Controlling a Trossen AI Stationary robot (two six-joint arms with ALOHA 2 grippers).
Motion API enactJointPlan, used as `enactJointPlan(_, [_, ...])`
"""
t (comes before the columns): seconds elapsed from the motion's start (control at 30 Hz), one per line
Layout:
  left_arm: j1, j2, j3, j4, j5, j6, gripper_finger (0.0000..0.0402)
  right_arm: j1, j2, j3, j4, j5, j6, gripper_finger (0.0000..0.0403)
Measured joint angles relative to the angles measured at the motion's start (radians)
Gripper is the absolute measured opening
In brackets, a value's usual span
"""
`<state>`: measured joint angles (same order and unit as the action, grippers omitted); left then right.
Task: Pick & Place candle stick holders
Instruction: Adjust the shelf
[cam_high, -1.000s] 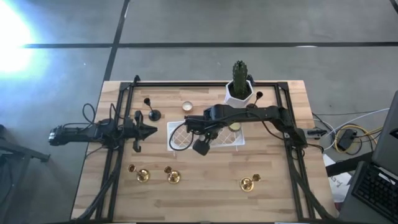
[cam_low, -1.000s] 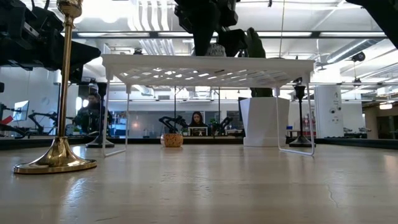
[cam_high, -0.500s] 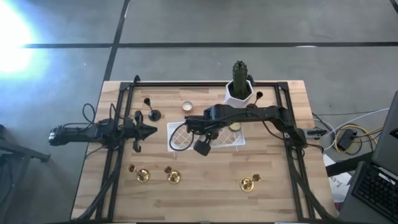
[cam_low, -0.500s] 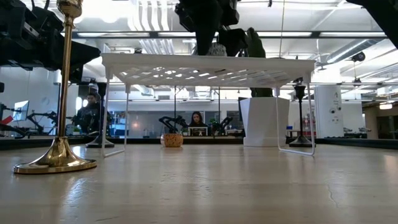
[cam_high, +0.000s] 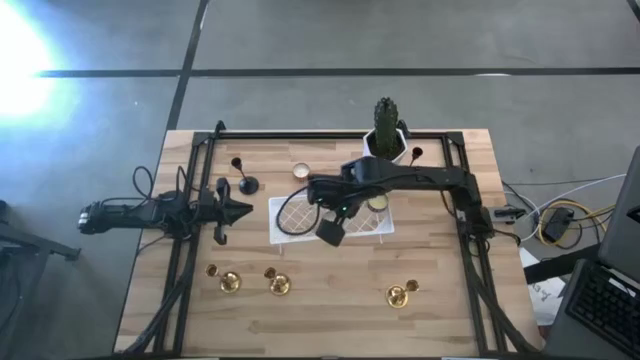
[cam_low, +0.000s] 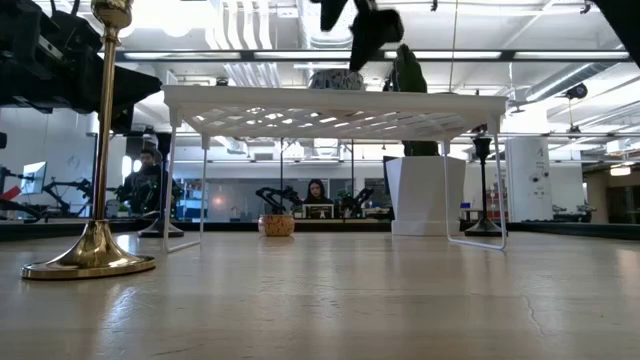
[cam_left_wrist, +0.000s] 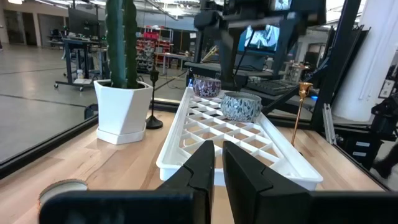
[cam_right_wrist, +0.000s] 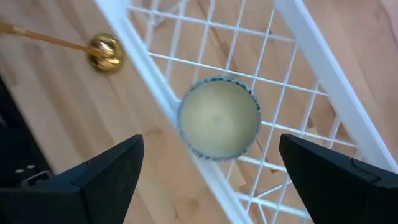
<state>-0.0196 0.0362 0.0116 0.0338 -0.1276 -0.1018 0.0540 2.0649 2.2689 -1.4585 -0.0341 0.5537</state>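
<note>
Three gold candle stick holders stand on their round bases near the table's near edge (cam_high: 228, 282), (cam_high: 278, 285), (cam_high: 398, 294); one shows large in the low view (cam_low: 100, 150). One black holder (cam_high: 247, 183) stands far left, another (cam_high: 414, 155) beside the cactus pot. My right gripper (cam_right_wrist: 211, 158) is open and empty, pointing down above the white wire rack (cam_high: 290, 222), over a pale candle cup (cam_right_wrist: 219, 118) that sits on the rack; it also shows in the high view (cam_high: 332, 222). My left gripper (cam_left_wrist: 217, 168) is shut and empty at the left, level, facing the rack.
The white wire rack (cam_low: 335, 100) stands on thin legs at the table's middle with two patterned cups (cam_left_wrist: 241, 106) on it. A white pot with a green cactus (cam_high: 384, 140) stands at the far edge. A flat tealight (cam_high: 301, 171) lies far left of the middle. A black frame (cam_high: 190, 250) runs round the table.
My right gripper has risen from just above the rack's cup and gone a little toward the table's right and far edges. The cup stays on the rack.
</note>
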Motion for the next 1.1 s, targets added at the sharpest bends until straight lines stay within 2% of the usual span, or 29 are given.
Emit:
enactJointPlan(0.23, [0.0,0.0,0.0,0.0,0.0,0.0,0.0037,0.057,-0.124,0.001,0.016,0.012,0.018,0.037])
enactJointPlan(0.57, [0.0,0.0,0.0,0.001,0.0,0.0,0.0037,0.286,-0.202,0.001,0.049,0.113,0.01,0.037])
enactJointPlan(0.63, [0.0,0.0,0.0,0.001,0.0,0.0,0.0037,0.332,-0.202,0.0,0.048,0.113,-0.024,0.037])
enactJointPlan(0.73, [0.0,0.0,0.0,0.001,0.0,0.0,0.0037,0.387,-0.202,0.0,0.004,0.114,-0.191,0.037])
enactJointPlan(0.87, [0.0,0.0,0.0,0.001,0.0,0.0,0.0037,0.404,-0.2,-0.002,-0.124,0.114,-0.271,0.037])
enactJointPlan(1.03, [0.0,0.0,0.0,0.001,0.0,0.0,0.0037,0.393,-0.222,-0.027,-0.104,0.122,-0.286,0.037])
enactJointPlan(1.1, [0.0,0.0,0.0,0.001,-0.001,0.0,0.0037,0.392,-0.234,-0.054,-0.112,0.173,-0.253,0.037])
